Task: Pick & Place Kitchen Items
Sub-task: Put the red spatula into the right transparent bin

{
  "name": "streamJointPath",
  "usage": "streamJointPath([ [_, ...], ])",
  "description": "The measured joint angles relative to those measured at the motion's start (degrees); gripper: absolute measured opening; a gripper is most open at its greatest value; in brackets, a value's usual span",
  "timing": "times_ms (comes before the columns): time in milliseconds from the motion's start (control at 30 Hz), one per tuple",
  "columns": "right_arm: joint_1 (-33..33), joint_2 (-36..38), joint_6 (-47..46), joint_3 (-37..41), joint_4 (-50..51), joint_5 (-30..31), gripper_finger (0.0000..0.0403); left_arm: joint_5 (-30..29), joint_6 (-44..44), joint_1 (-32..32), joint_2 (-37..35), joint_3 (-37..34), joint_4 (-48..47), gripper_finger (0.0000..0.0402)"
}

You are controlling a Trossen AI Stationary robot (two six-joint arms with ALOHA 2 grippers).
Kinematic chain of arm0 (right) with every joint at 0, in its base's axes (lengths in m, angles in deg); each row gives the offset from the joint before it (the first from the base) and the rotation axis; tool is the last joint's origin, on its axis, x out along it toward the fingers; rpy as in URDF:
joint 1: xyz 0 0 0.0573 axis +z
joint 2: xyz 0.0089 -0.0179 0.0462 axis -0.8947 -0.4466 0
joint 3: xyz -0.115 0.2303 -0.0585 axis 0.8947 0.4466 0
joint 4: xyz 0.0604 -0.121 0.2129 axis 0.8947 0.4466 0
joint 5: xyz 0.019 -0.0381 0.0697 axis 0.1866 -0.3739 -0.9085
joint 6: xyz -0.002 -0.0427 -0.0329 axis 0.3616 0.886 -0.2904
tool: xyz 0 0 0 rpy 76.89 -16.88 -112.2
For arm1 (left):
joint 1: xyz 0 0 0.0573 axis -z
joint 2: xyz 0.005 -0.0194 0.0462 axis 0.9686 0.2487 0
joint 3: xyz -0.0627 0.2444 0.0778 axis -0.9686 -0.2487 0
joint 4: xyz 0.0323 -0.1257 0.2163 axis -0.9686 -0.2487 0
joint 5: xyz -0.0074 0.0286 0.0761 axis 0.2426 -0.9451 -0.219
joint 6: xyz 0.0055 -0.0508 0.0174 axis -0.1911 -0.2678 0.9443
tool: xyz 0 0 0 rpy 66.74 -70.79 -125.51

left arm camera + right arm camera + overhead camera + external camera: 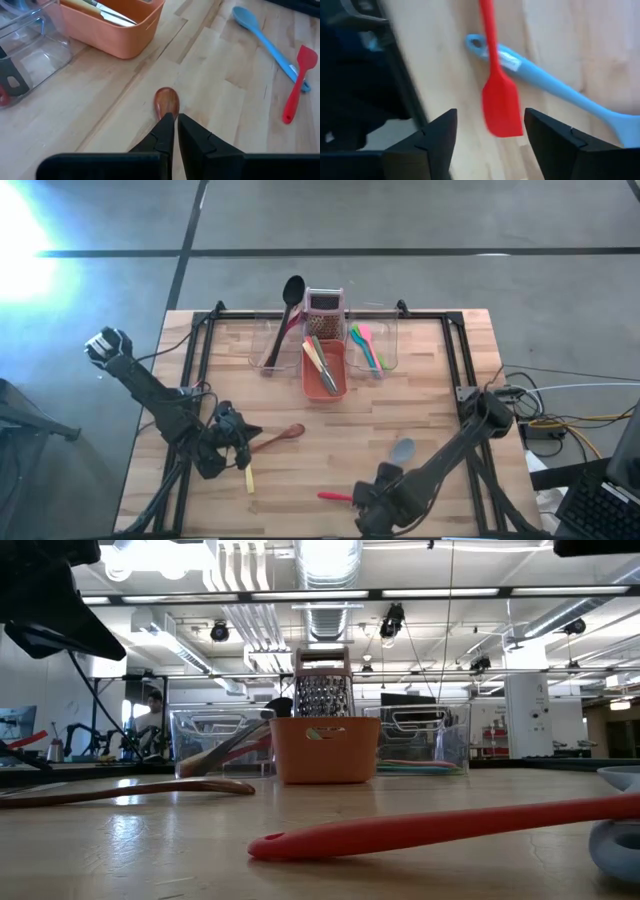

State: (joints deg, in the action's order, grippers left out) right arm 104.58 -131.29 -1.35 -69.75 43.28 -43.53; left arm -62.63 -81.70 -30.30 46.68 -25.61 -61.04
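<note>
Left gripper [174, 131] shut and empty above wooden spoon [166, 102] handle, bowl on table, likely for lift toward orange tub [112, 25]

Right gripper [487, 137] fingers wide, straddling red spatula [500, 107] crossing blue spoon [555, 87] near table's front edge; nothing held

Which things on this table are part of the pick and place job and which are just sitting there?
Job items:
wooden spoon, at the shut left gripper
red spatula, between the open right gripper's fingers
blue spoon
black ladle

Just there:
orange tub
clear tubs
grater
</note>
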Motion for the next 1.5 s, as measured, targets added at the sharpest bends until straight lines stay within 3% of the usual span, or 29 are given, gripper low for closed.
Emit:
streamJointPath([
  [133, 0.6, -1.7, -2.4, 0.0, 1.0, 2.0, 0.0245, 0.5, -0.2, 0.0, 0.0, 0.0, 0.1, 0.0026],
  [333, 0.5, -4.2, -3.4, 0.0, 1.4, -1.1, 0.0284, 0.5, 0.2, 0.0, 0.0, 0.0, 0.4, 0.0027],
  [800, -0.1, -5.9, -2.6, 0.9, 1.7, -1.2, 0.0349, 0.2, 0.7, -0.1, 0.0, -0.1, 0.3, 0.003],
  [1267, -0.2, -5.9, -3.0, 8.3, -3.1, -1.0, 0.0345, 0.2, 0.7, -0.1, 0.0, -0.1, 0.6, 0.003],
  [1500, -0.3, -5.7, -3.3, 9.0, -3.5, -1.0, 0.0285, 0.2, 0.7, -0.1, 0.0, -0.1, 0.9, 0.0028],
])
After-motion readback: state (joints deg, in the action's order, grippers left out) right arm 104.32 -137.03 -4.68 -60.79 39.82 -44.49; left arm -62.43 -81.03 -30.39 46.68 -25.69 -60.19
